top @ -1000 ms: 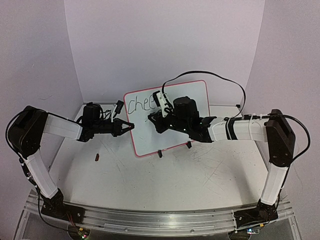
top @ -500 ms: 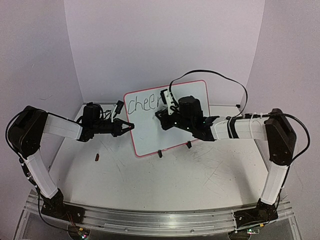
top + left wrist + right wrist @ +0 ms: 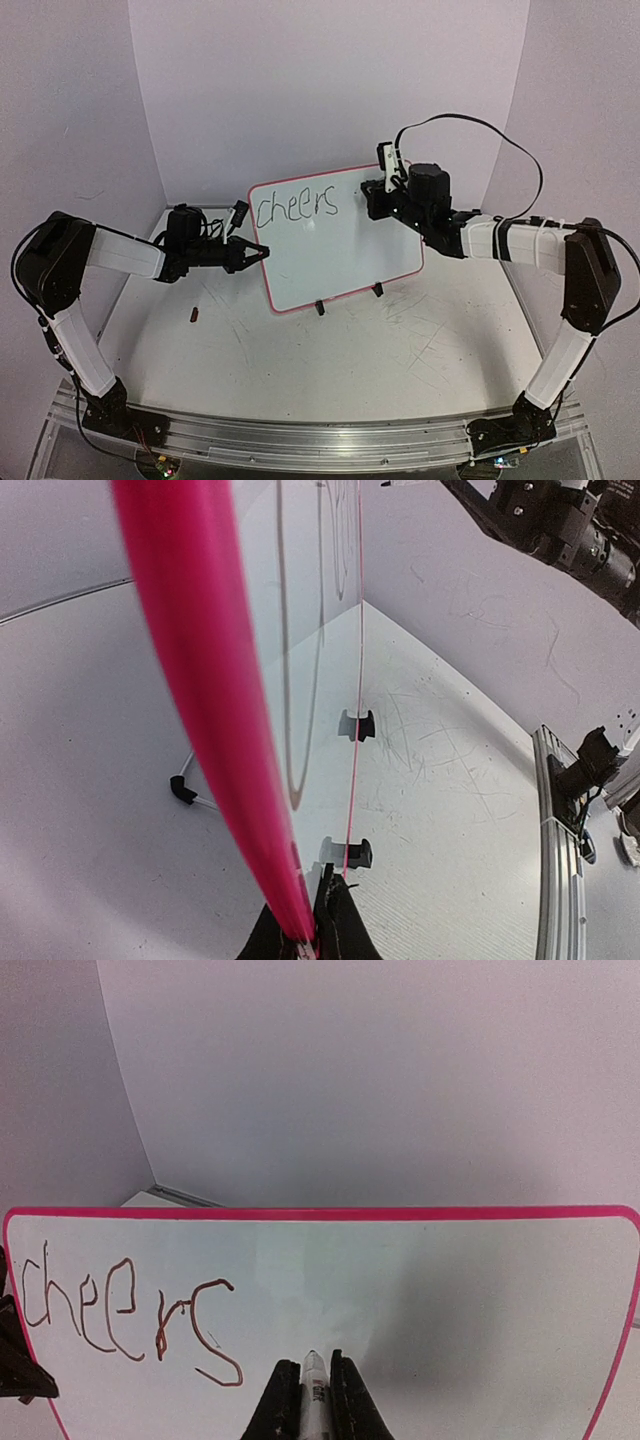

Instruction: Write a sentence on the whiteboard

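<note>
A pale lilac back wall (image 3: 330, 90) fills the upper middle of the top view. It meets a left wall (image 3: 70, 110) and a right wall (image 3: 590, 100) at soft vertical corners. Below them lies a white table (image 3: 330, 350), scuffed with grey scratches. A metal rail (image 3: 300, 440) runs along the bottom edge. The light is even and the shadows are faint.

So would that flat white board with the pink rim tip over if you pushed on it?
Probably yes by itself: the white pink-rimmed board stands thin on two small black clip feet and a white, black-tipped leg behind. The left gripper pinching its edge likely steadies it. It looks stiff, since it shows no bend.
</note>
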You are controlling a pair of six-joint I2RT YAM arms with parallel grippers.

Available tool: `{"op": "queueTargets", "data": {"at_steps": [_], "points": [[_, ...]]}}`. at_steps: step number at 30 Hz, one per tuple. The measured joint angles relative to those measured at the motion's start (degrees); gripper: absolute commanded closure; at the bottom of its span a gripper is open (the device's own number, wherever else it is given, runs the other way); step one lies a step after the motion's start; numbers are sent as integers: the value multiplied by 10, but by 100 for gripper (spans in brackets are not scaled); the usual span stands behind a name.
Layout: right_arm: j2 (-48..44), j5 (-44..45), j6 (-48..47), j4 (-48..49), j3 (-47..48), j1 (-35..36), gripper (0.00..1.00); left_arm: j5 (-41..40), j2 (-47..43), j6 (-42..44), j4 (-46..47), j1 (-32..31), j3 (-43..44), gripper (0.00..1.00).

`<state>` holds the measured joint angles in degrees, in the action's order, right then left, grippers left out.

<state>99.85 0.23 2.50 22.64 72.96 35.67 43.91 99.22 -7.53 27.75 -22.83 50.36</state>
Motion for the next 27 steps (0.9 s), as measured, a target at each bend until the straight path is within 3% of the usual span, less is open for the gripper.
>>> {"op": "queueTargets", "data": {"at_steps": [27], "points": [[43, -16, -8, -11, 61, -25, 100, -1, 0, 7, -21, -1, 10, 100]]}}
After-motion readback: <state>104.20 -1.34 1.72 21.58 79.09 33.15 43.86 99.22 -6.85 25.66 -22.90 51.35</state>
